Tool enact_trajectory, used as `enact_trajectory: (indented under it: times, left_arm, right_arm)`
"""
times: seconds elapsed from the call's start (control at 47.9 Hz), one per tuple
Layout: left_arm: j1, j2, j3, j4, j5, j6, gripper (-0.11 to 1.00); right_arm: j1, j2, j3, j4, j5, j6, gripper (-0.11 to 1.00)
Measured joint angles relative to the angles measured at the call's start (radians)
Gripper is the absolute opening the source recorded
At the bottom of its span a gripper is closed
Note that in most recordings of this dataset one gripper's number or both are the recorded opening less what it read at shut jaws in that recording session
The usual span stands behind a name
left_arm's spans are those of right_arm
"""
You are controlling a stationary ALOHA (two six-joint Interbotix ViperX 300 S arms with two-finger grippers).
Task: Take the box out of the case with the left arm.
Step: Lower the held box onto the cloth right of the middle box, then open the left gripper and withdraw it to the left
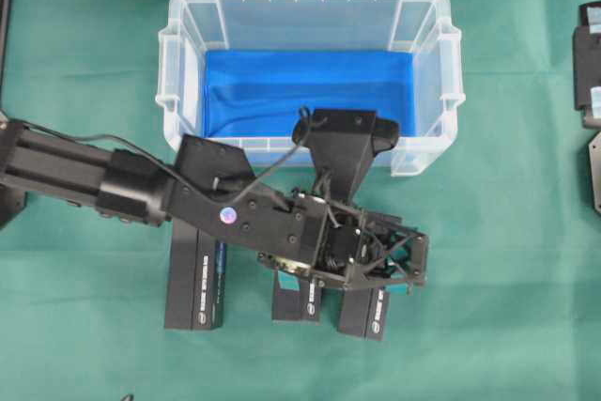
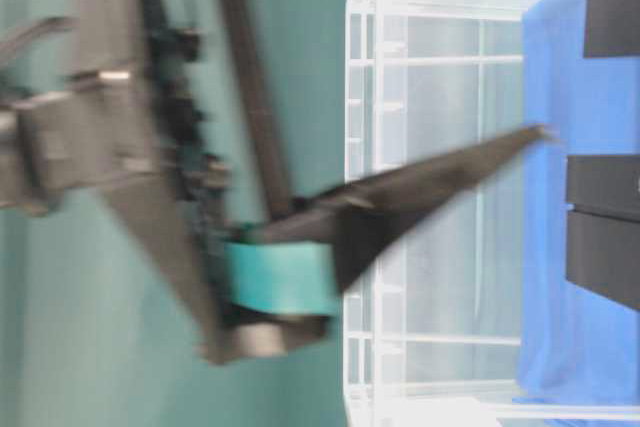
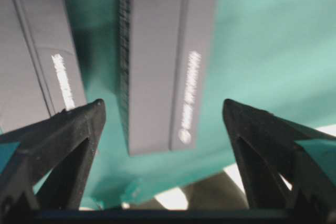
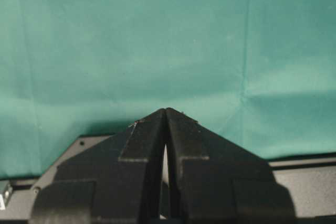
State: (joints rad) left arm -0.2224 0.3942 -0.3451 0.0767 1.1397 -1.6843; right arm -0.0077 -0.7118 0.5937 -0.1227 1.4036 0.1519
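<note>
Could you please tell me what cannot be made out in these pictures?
- Overhead: the left gripper covers the upper ends of two dark boxes.
- Overhead: the right arm is cut off by the edge.
- Table-level: blur hides detail beside the case.
- Left wrist: box lettering is too blurred to read.

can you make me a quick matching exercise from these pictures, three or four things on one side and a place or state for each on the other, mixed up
Things:
1. clear plastic case with blue lining
2. three black rectangular boxes
3. left gripper
4. right gripper

Place or state:
a. jaws shut, above bare green cloth
b. holds no box
c. jaws open, above a black box
d. on the green cloth, outside the case

Pairs: 1-b, 2-d, 3-c, 4-a
</note>
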Motion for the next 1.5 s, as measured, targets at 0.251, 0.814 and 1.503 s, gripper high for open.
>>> enact_trajectory:
  times: [0.251, 0.814, 1.503]
  left_arm:
    - [0.023, 0.000, -0.161, 0.000, 0.123, 0.025, 0.90]
    - [0.028, 0.011, -0.221, -0.008, 0.202, 0.067, 0.90]
    - [-0.051, -0.454, 0.337, -0.014, 0.207, -0.049, 0.89]
  right_arm:
    - [0.000, -0.002, 0.000, 0.000, 0.000, 0.000, 0.03]
    - [0.000, -0.002, 0.000, 0.000, 0.000, 0.000, 0.03]
    - [0.000, -0.002, 0.000, -0.002, 0.000, 0.000, 0.03]
